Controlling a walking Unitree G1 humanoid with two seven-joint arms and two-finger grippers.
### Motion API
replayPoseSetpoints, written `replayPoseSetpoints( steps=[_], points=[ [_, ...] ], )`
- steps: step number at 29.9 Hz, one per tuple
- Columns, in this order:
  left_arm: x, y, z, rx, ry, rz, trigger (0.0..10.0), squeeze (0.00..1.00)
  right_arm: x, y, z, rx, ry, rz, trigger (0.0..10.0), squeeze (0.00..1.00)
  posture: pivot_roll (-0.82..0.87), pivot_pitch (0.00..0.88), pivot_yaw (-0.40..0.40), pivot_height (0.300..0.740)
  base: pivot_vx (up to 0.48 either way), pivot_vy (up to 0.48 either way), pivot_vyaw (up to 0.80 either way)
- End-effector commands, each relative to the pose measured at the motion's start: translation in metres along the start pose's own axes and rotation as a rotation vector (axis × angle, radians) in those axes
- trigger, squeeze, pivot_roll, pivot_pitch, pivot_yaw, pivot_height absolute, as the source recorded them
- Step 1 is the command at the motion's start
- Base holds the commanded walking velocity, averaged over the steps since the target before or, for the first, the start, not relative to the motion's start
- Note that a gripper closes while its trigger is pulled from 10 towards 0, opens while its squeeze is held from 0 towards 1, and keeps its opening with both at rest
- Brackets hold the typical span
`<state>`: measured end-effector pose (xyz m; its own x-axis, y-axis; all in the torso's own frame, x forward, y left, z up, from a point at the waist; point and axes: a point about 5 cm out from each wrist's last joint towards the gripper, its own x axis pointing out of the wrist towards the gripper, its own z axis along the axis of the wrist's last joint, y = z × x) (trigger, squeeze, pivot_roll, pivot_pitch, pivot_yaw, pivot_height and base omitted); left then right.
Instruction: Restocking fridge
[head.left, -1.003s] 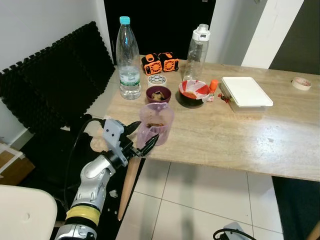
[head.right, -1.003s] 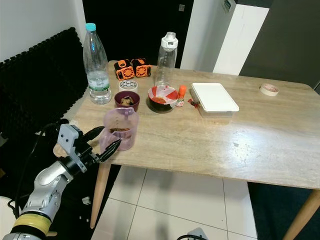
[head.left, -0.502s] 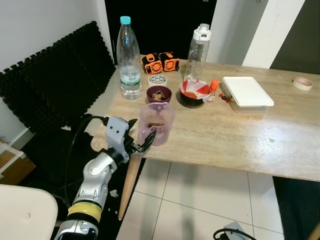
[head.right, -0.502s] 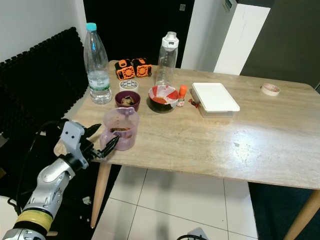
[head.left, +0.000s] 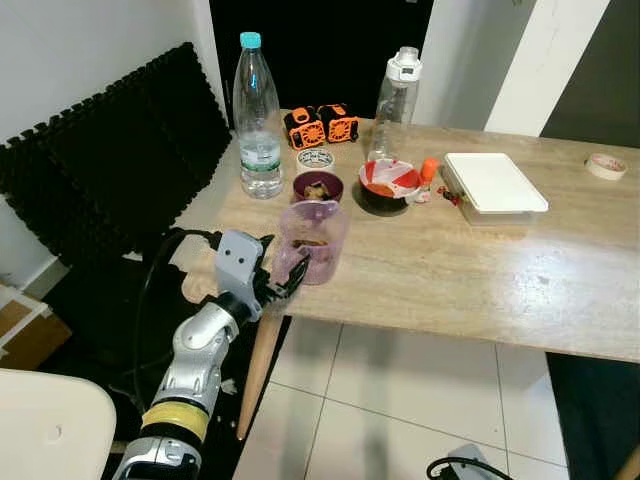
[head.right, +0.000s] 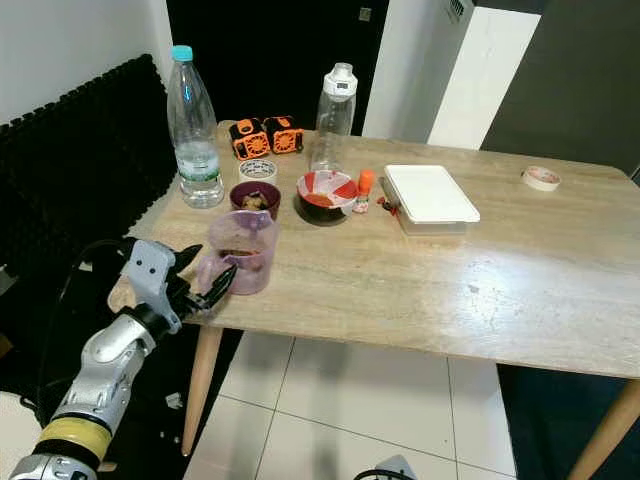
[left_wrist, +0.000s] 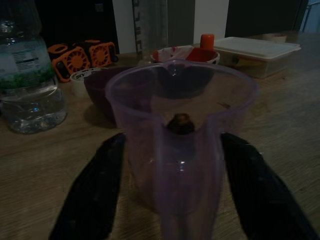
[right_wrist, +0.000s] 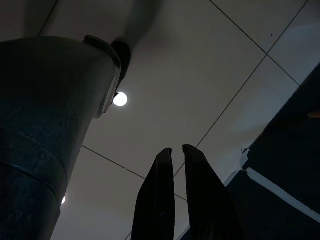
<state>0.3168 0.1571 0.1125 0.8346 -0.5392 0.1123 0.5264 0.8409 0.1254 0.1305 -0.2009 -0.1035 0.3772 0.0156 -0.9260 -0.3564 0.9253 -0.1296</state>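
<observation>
1. Left pincer (head.left: 281, 280) at the near left edge of the wooden desk (head.left: 480, 260), fingers spread, 1 on each side of the purple translucent measuring jug (head.left: 313, 242); wrist view shows both fingers (left_wrist: 95, 190) flanking the jug's handle, contact cannot be told.
2. Jug stands upright on the desk near its front left corner, dark contents at the bottom.
3. Behind the jug: small maroon bowl (head.left: 317, 187) with food, then a roll of tape (head.left: 314, 158) and 2 orange devices (head.left: 321, 125).
4. Clear water bottle with teal cap (head.left: 256, 120) at far left; clear flask with white lid (head.left: 394, 100) further right.
5. Red-and-white bowl (head.left: 387, 184), orange-capped small item (head.left: 427, 176), white lidded container (head.left: 494, 185) in a row; tape roll (head.left: 604, 167) at far right.
6. Right pincer (right_wrist: 177, 200) hangs over tiled floor, fingers nearly closed, grasping nothing.
</observation>
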Motion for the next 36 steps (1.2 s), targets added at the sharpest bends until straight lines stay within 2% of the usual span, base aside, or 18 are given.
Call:
replayPoseSetpoints(
  steps=[1, 6, 23, 26, 28, 29, 31, 32, 33, 34, 35, 36],
  points=[
    [0.005, -0.006, 0.000, -0.019, -0.012, -0.020, 0.0, 0.00, 0.000, 0.000, -0.003, 0.004, 0.009, 0.001, 10.0, 0.00, 0.10, 0.023, -0.055, 0.740, 0.000, 0.000, 0.00],
    [0.007, -0.005, 0.003, -0.045, -0.035, -0.009, 0.0, 0.00, 0.000, 0.000, -0.003, 0.002, 0.010, -0.001, 10.0, 0.00, 0.10, 0.023, -0.055, 0.740, 0.000, 0.000, 0.00],
    [0.005, 0.000, 0.001, -0.034, -0.028, 0.027, 0.0, 0.00, 0.000, -0.001, -0.003, -0.008, 0.008, -0.002, 10.0, 0.00, 0.10, 0.016, -0.059, 0.740, 0.000, 0.000, 0.00],
    [0.004, 0.004, 0.001, -0.033, -0.028, 0.054, 0.0, 0.00, 0.000, -0.001, -0.003, -0.006, 0.008, -0.003, 10.0, 0.00, 0.10, 0.016, -0.059, 0.740, 0.000, 0.000, 0.00],
    [0.001, 0.017, 0.002, -0.030, -0.027, 0.130, 0.4, 0.00, 0.000, -0.001, -0.003, -0.004, 0.009, -0.003, 10.0, 0.00, 0.09, 0.017, -0.059, 0.740, 0.000, 0.000, 0.00],
    [0.001, 0.017, 0.002, -0.030, -0.027, 0.130, 0.4, 0.00, 0.000, -0.001, -0.003, -0.004, 0.009, -0.003, 10.0, 0.00, 0.09, 0.017, -0.059, 0.740, 0.000, 0.000, 0.00],
    [-0.007, 0.040, 0.005, -0.019, -0.021, 0.264, 2.9, 0.00, 0.000, 0.000, -0.003, -0.003, 0.010, -0.002, 10.0, 0.00, 0.10, 0.022, -0.058, 0.740, 0.000, 0.000, 0.00],
    [-0.007, 0.040, 0.005, -0.019, -0.021, 0.264, 2.9, 0.00, 0.000, 0.000, -0.003, -0.003, 0.010, -0.002, 10.0, 0.00, 0.10, 0.022, -0.058, 0.740, 0.000, 0.000, 0.00],
    [-0.012, 0.051, 0.006, -0.014, -0.018, 0.327, 2.9, 0.00, 0.000, 0.000, -0.003, -0.002, 0.010, -0.002, 10.0, 0.00, 0.10, 0.022, -0.058, 0.740, 0.000, 0.000, 0.00],
    [-0.018, 0.062, 0.007, -0.014, -0.015, 0.389, 7.1, 0.00, 0.000, 0.000, -0.003, -0.002, 0.010, -0.002, 10.0, 0.00, 0.10, 0.022, -0.058, 0.740, 0.000, 0.000, 0.00],
    [-0.018, 0.062, 0.007, -0.014, -0.015, 0.389, 7.1, 0.00, 0.000, 0.000, -0.003, -0.002, 0.010, -0.002, 10.0, 0.00, 0.10, 0.022, -0.058, 0.740, 0.000, 0.000, 0.00],
    [-0.026, 0.076, 0.010, -0.016, -0.016, 0.463, 9.7, 0.00, 0.000, 0.000, -0.003, -0.003, 0.010, -0.002, 10.0, 0.00, 0.10, 0.022, -0.057, 0.740, 0.000, 0.000, 0.00]
  ],
)
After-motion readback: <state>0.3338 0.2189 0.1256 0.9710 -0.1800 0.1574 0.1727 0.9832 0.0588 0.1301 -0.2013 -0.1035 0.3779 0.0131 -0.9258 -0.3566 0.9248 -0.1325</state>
